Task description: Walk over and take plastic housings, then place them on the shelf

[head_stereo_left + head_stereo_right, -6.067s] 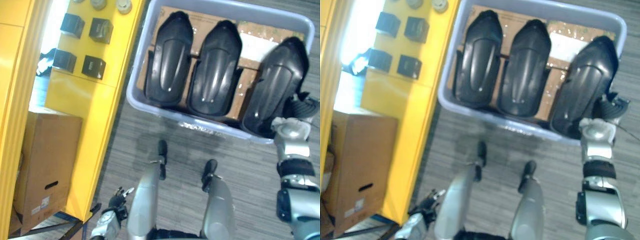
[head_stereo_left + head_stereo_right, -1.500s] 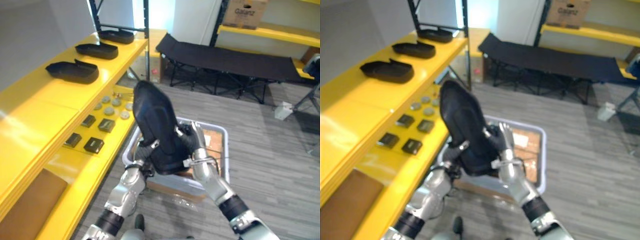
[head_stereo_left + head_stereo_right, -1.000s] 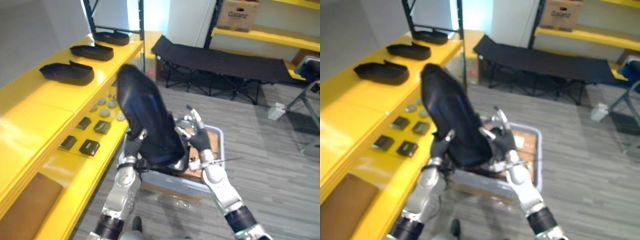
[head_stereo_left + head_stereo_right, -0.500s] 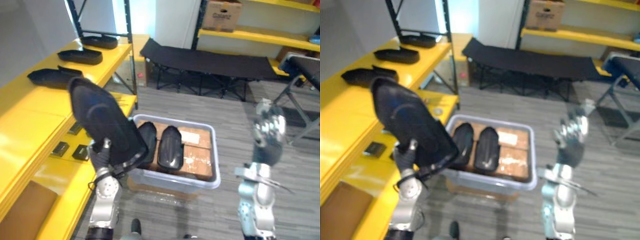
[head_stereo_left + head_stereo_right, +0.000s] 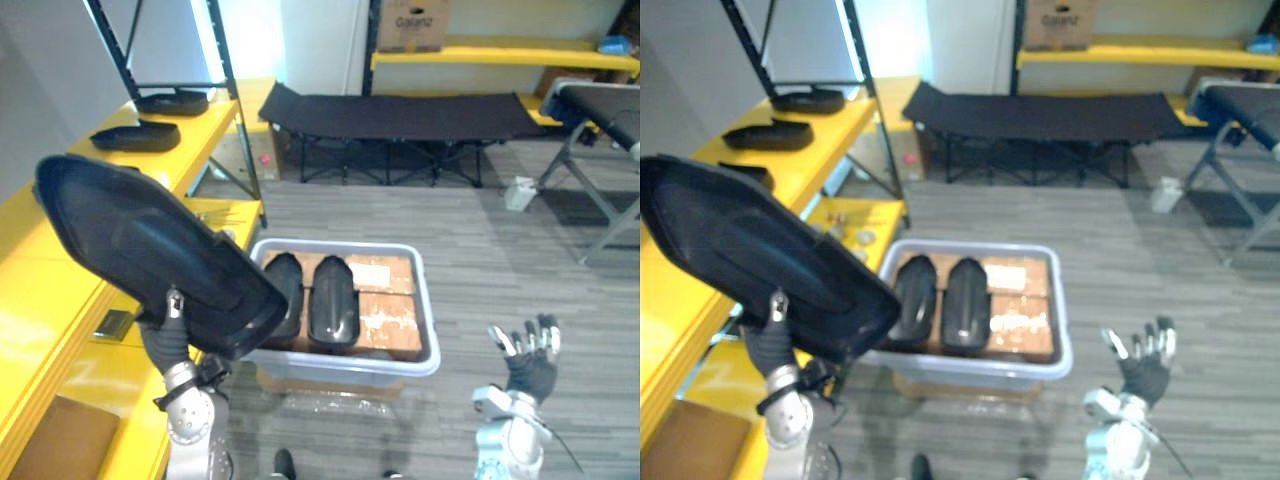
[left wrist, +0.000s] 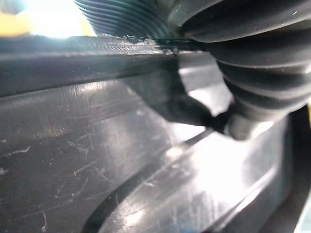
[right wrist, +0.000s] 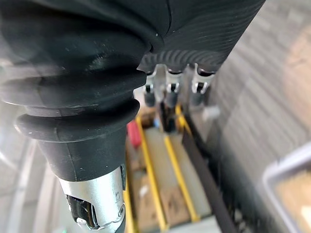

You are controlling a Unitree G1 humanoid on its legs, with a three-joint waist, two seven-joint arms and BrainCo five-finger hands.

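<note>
One long black plastic housing (image 5: 150,260), a glossy, smooth, rounded shell with a raised centre ridge, is tilted up at the robot's left beside the shiny yellow shelf (image 5: 30,310). The left hand (image 5: 165,338) holds it from below, fingers curled on its lower end. The left wrist view shows scratched, shiny black plastic right against the ribbed cover. The right hand (image 5: 530,368) is low at the right over the grey plank floor (image 5: 500,270), fingers spread, holding nothing. Two more housings (image 5: 333,298) lie side by side in the left part of a pale grey rectangular bin (image 5: 350,367), on brown cardboard (image 5: 385,320). More black plastic housings (image 5: 135,137) sit further along the shelf.
</note>
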